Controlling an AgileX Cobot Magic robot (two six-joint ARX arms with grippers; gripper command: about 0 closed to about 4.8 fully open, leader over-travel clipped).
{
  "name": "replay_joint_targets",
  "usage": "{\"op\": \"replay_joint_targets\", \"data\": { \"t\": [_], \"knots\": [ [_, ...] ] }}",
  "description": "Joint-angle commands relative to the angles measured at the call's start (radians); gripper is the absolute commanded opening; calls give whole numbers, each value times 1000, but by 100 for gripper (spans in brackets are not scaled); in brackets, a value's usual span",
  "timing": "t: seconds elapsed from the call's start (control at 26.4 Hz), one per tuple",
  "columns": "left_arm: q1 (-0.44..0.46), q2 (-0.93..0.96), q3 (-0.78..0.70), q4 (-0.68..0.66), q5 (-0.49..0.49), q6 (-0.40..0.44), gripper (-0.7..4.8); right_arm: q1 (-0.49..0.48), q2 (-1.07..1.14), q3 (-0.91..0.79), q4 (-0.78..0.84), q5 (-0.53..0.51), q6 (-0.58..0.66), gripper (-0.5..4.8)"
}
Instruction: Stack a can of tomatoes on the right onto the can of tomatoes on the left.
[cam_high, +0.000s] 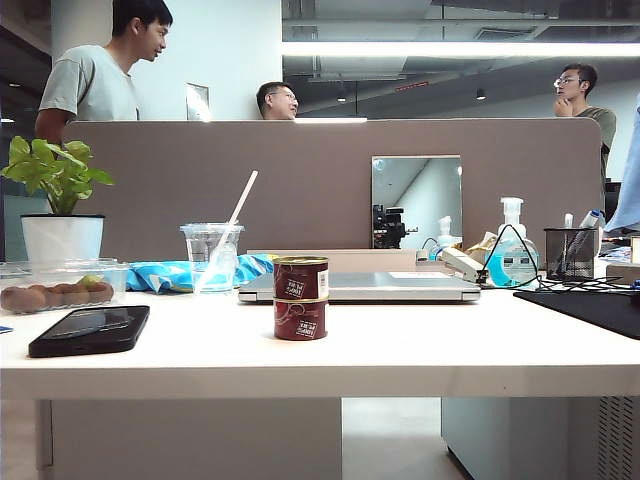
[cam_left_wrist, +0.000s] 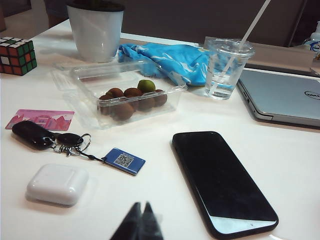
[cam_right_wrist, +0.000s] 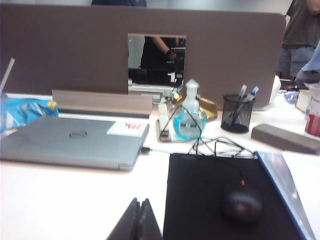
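Two dark red cans of tomatoes stand one on the other in the middle of the white table: the upper can (cam_high: 300, 277) rests squarely on the lower can (cam_high: 300, 318), in front of the laptop. Neither arm shows in the exterior view. My left gripper (cam_left_wrist: 141, 207) is shut with nothing in it, above bare table near the black phone (cam_left_wrist: 222, 180). Just as empty and shut, my right gripper (cam_right_wrist: 140, 202) hovers over the table beside the black mouse mat (cam_right_wrist: 227, 195). The cans appear in neither wrist view.
A closed grey laptop (cam_high: 360, 287), a plastic cup with a straw (cam_high: 212, 256), a blue cloth (cam_high: 165, 274), a clear fruit box (cam_high: 55, 285) and a potted plant (cam_high: 60, 205) stand behind. Keys (cam_left_wrist: 50, 137), an earbud case (cam_left_wrist: 57, 183), a mouse (cam_right_wrist: 241, 204), a sanitiser bottle (cam_right_wrist: 189, 120) and a pen holder (cam_right_wrist: 237, 112) lie around.
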Motion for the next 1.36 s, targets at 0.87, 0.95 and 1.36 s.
{"op": "replay_joint_targets", "data": {
  "t": [0.87, 0.95, 1.36],
  "knots": [
    [0, 1, 5, 7, 0, -3, -4, -32, -52, -43, -137, -6, 25, 0],
    [0, 1, 5, 7, 0, -3, -4, -32, -52, -43, -137, -6, 25, 0],
    [0, 1, 5, 7, 1, -3, -4, -32, -52, -43, -137, -6, 25, 0]
  ]
}}
